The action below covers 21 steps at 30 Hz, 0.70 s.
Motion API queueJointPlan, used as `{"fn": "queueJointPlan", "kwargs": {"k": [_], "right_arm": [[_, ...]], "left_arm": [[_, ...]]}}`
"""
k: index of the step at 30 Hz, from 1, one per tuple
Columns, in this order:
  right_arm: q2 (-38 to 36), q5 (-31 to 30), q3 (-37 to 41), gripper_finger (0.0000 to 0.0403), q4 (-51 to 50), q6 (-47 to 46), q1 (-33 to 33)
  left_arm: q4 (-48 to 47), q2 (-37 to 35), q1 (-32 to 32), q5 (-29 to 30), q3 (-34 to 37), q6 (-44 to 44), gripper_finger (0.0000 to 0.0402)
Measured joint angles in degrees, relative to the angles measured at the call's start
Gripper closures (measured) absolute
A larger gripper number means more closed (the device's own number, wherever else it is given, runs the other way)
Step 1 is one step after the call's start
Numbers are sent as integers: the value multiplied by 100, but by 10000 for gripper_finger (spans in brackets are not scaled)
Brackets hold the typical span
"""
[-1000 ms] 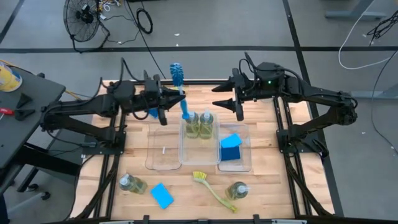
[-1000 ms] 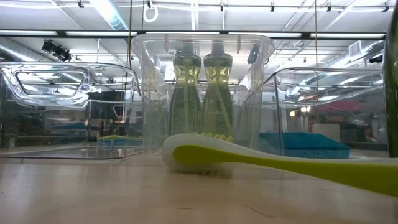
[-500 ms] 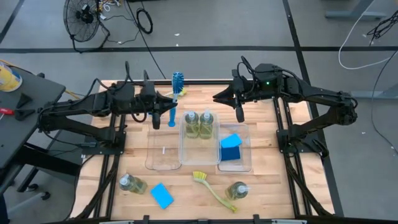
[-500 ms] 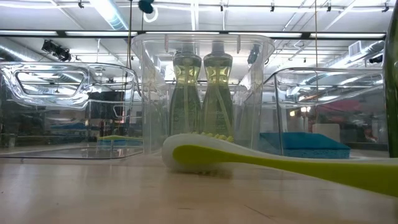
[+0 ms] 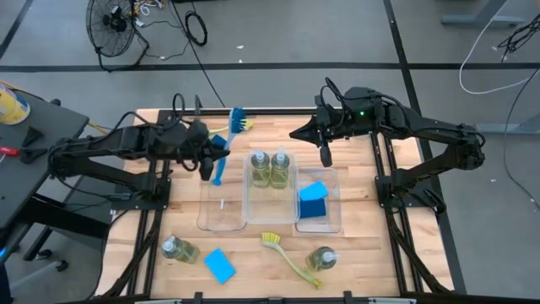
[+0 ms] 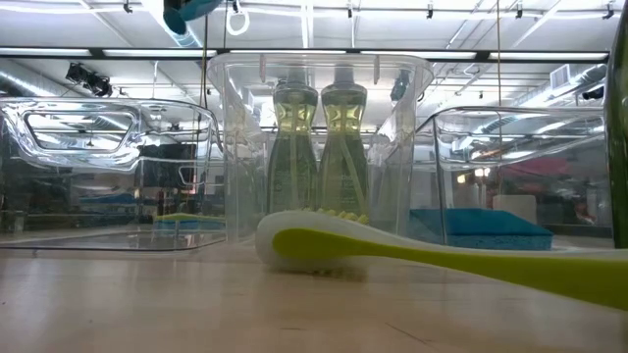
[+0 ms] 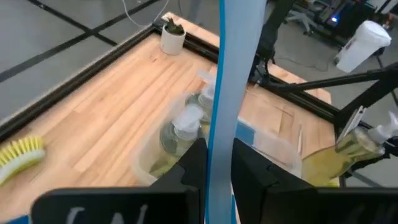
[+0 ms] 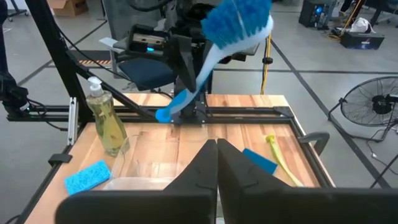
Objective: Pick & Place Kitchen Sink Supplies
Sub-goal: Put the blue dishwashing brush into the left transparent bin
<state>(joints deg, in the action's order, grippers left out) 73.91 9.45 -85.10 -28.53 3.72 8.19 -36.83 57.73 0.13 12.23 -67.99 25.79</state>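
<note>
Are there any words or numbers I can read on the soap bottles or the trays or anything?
None can be read.
Left gripper, holding the blue brush: pale marks on its dark body, too blurred to read.
Soap bottles in the middle tray: no label shows.
Right gripper: no writing shows.

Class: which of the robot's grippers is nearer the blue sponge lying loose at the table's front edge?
Left. The left gripper, holding the blue brush, is up-table from the sponge; the right gripper hangs farther off, across the trays.
</note>
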Motion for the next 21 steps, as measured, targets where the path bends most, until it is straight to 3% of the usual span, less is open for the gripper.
{"fn": "queueJointPlan", "kwargs": {"k": [16, 21], "right_arm": [[2, 0, 0, 402, -84, -1, 0], [2, 0, 0, 402, -82, -1, 0]], "left_arm": [[-1372, -415, -1250, 1893, 0, 1325, 349], [-1776, -415, -1530, 2222, 0, 1851, 349]]}}
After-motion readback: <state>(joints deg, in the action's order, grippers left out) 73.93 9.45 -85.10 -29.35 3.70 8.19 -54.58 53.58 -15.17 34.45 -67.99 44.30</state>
